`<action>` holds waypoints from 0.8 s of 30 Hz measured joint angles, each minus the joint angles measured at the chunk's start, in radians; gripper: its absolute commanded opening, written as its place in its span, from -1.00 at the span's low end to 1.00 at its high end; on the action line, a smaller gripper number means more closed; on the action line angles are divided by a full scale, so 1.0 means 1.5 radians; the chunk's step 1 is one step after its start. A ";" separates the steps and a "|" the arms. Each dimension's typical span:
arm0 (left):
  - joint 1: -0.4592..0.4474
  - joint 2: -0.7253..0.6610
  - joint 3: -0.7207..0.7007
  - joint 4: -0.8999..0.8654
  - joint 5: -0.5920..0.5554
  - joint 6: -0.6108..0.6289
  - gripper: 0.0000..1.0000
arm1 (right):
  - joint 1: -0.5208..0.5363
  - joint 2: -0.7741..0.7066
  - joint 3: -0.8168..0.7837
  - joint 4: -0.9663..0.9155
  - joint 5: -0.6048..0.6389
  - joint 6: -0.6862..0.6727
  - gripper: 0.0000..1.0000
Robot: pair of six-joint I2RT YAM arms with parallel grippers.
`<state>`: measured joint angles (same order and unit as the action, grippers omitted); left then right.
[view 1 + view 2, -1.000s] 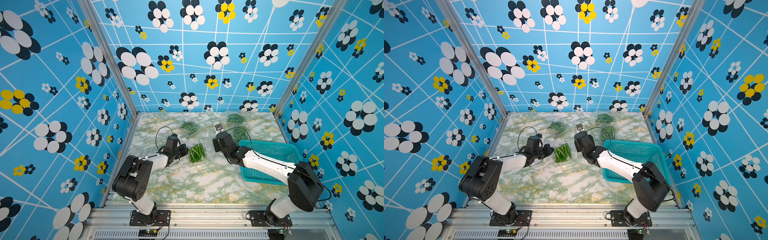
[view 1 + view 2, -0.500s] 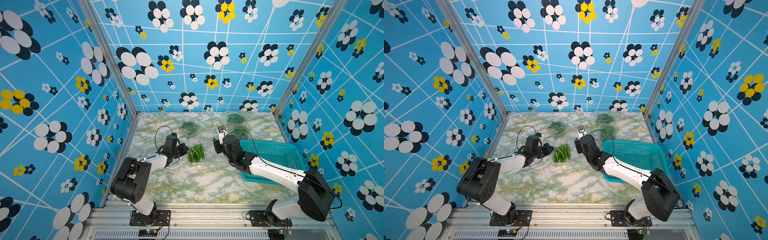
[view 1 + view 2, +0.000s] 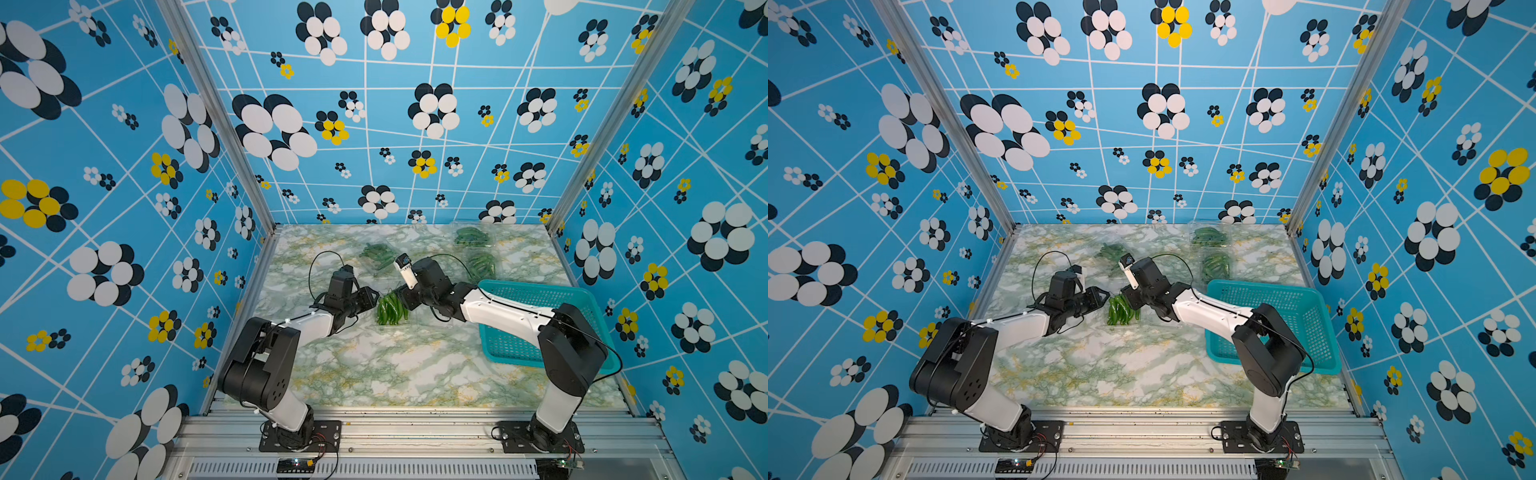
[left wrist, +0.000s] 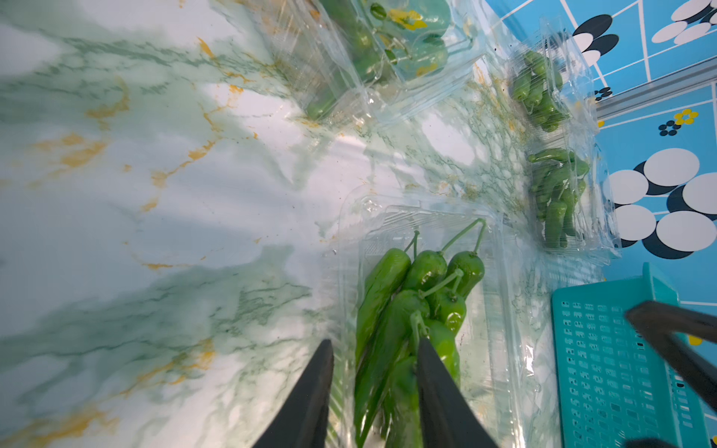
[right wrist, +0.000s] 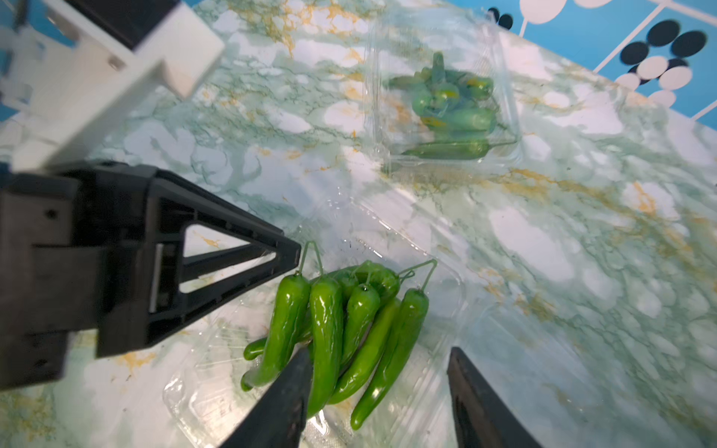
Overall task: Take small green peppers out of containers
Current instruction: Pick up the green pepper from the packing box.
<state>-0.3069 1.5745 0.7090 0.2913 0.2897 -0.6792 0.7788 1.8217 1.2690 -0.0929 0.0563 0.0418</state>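
A bunch of small green peppers (image 3: 390, 309) (image 3: 1121, 311) lies in an opened clear container (image 5: 426, 368) mid-table. My left gripper (image 3: 373, 299) (image 4: 375, 345) is open at the container's left end; its fingers (image 4: 438, 388) straddle the clear wall and a few pepper tips. From the right, my right gripper (image 3: 405, 297) (image 5: 378, 351) comes low over the same bunch, open. One of its fingers (image 5: 287, 399) lies over the peppers (image 5: 326, 322), the other over bare plastic. Three more containers (image 3: 378, 255) (image 3: 471, 237) (image 3: 482, 264) with peppers stand farther back.
A teal perforated basket (image 3: 536, 291) (image 3: 1266, 286) sits on the right of the marble table, under my right forearm. Blue flowered walls close in the back and both sides. The metal rail with both arm bases runs along the front edge.
My left gripper's jaws have parted from shut to open. My right gripper has moved left from near the basket's corner to the pepper bunch.
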 measured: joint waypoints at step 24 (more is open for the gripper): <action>-0.001 -0.157 -0.088 0.020 -0.117 0.037 -0.18 | 0.017 0.127 0.086 -0.069 -0.047 0.003 -0.06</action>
<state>-0.3080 1.3384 0.5766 0.3214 0.1143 -0.6243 0.8043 2.0117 1.3983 -0.1963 -0.0135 0.0460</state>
